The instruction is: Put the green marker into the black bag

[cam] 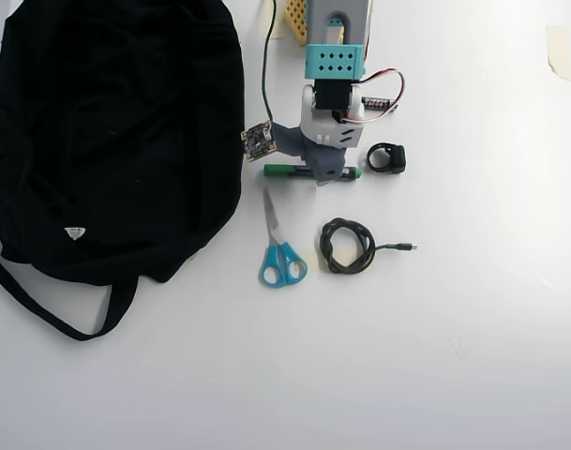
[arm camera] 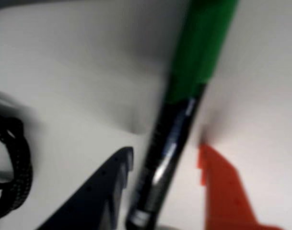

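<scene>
The black bag [cam: 107, 141] lies slumped on the left of the overhead view, a soft rounded heap of fabric with a small white triangular label [cam: 74, 232] near its lower edge and long straps [cam: 51, 314] trailing off below it; whether anything lies inside it cannot be told from above. The green marker [cam: 287, 171] is outside the bag, lying flat on the white table [cam: 473, 328] just to the right of the bag's edge, directly under the arm's gripper [cam: 324, 173]. In the wrist view the marker [arm camera: 184, 110] runs between a dark finger [arm camera: 100, 191] and an orange finger [arm camera: 222, 191], green cap toward the top; the jaws stand spread on either side of the barrel, with a gap showing on the orange side. Below the marker in the overhead view sit blue-handled scissors [cam: 279, 251] and a coiled black cable [cam: 349, 246], and to its right a small black ring-shaped object [cam: 386, 158]. The tabletop is plain, glossy white, with a strip of tape [cam: 559, 49] at the top right corner.
</scene>
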You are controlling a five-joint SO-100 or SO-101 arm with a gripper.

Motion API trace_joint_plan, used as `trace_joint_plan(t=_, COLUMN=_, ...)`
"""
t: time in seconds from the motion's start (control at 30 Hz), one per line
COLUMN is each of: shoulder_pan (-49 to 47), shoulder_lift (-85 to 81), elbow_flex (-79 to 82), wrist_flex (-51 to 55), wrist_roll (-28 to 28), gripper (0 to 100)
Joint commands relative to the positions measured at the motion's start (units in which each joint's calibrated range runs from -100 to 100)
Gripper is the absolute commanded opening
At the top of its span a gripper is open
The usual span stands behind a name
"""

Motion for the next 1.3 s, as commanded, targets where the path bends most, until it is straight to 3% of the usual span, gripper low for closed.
trace_joint_plan(t=0.0, shoulder_pan=-0.5, shoulder_lift=1.4, elbow_flex=1.1, wrist_flex=-0.8, wrist_roll=0.4, gripper=14)
trace_joint_plan(t=0.5, shoulder_pan=-0.6, shoulder_lift=1.4, elbow_flex=3.1, wrist_flex=-0.8, wrist_roll=0.4, gripper=2)
trace_joint_plan(t=0.77, shoulder_pan=-1.0, shoulder_lift=1.0, elbow_flex=3.1, wrist_flex=-0.6, wrist_roll=0.4, gripper=2)
trace_joint_plan(t=1.27, shoulder_pan=-5.5, shoulder_lift=-2.8, elbow_flex=-7.7, wrist_flex=17.0, wrist_roll=0.4, gripper=2)
